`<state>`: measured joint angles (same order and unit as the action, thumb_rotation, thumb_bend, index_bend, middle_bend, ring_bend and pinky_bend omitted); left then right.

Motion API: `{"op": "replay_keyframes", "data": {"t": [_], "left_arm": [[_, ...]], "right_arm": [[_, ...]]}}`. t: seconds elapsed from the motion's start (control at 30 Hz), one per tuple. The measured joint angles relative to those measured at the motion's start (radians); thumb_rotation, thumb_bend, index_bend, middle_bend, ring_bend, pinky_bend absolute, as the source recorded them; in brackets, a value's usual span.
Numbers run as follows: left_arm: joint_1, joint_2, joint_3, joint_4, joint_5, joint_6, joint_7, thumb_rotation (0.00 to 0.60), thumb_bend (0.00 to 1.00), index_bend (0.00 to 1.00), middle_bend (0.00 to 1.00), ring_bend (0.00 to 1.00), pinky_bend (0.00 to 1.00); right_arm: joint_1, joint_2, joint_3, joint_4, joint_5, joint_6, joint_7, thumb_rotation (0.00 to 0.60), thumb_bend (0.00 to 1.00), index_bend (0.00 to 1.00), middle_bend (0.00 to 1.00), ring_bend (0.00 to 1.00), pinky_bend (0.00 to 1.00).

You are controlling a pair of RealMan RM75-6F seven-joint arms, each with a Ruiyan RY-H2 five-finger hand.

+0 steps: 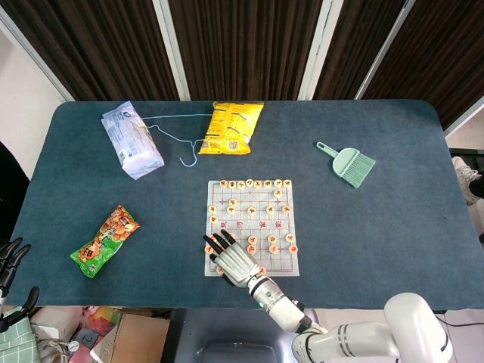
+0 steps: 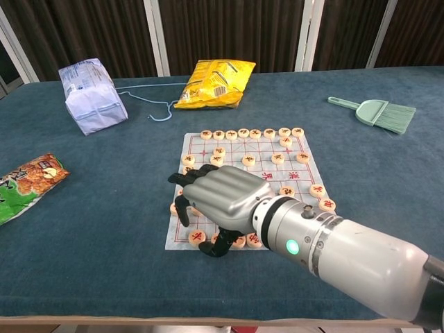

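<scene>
A paper Chinese-chess board [image 1: 265, 214] [image 2: 267, 171] lies on the dark blue table, with round wooden pieces in a row [image 1: 249, 183] [image 2: 243, 132] along its far edge and others scattered over it. My right hand [image 1: 236, 261] [image 2: 225, 194] hovers palm down over the board's near-left corner. Its fingers are spread and bent toward the pieces, and I see nothing gripped. Loose pieces [image 2: 197, 237] lie just under its fingertips and thumb. My left hand [image 1: 7, 255] shows only as dark spread fingers at the lower left edge of the head view, off the table and holding nothing.
A yellow snack bag [image 1: 231, 127] [image 2: 214, 83], a white-blue pack [image 1: 132, 140] [image 2: 90, 94] and a light blue hanger [image 1: 178, 144] lie at the back. An orange-green snack bag [image 1: 106, 240] [image 2: 24, 182] lies on the left, a green hand brush [image 1: 349, 164] [image 2: 380, 113] at the right.
</scene>
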<state>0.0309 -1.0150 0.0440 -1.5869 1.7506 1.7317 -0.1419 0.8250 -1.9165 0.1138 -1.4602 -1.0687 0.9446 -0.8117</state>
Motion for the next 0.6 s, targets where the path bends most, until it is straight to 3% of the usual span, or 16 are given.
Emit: {"op": "replay_keyframes", "data": {"t": [0.2, 0.37, 0.47, 0.6], "left_arm": [[0.002, 0.0, 0.0, 0.003, 0.003, 0.007, -0.004, 0.6, 0.42, 0.0, 0.0, 0.0, 0.07], [0.004, -0.001, 0.001, 0.004, 0.005, 0.01, -0.002, 0.6, 0.42, 0.0, 0.0, 0.0, 0.07], [0.008, -0.002, 0.001, 0.002, 0.006, 0.017, 0.005, 0.6, 0.42, 0.0, 0.0, 0.0, 0.07], [0.012, -0.005, -0.003, 0.0, -0.001, 0.02, 0.02, 0.6, 0.44, 0.0, 0.0, 0.0, 0.07]], "right_arm": [[-0.012, 0.034, -0.011, -0.056, -0.031, 0.028, 0.019, 0.6, 0.47, 0.43, 0.04, 0.0, 0.0], [-0.058, 0.136, -0.048, -0.197, -0.107, 0.104, 0.047, 0.6, 0.47, 0.16, 0.0, 0.0, 0.0], [-0.114, 0.253, -0.103, -0.305, -0.183, 0.191, 0.056, 0.6, 0.45, 0.01, 0.0, 0.0, 0.0], [-0.237, 0.458, -0.22, -0.422, -0.278, 0.366, 0.063, 0.6, 0.41, 0.0, 0.0, 0.0, 0.0]]}}
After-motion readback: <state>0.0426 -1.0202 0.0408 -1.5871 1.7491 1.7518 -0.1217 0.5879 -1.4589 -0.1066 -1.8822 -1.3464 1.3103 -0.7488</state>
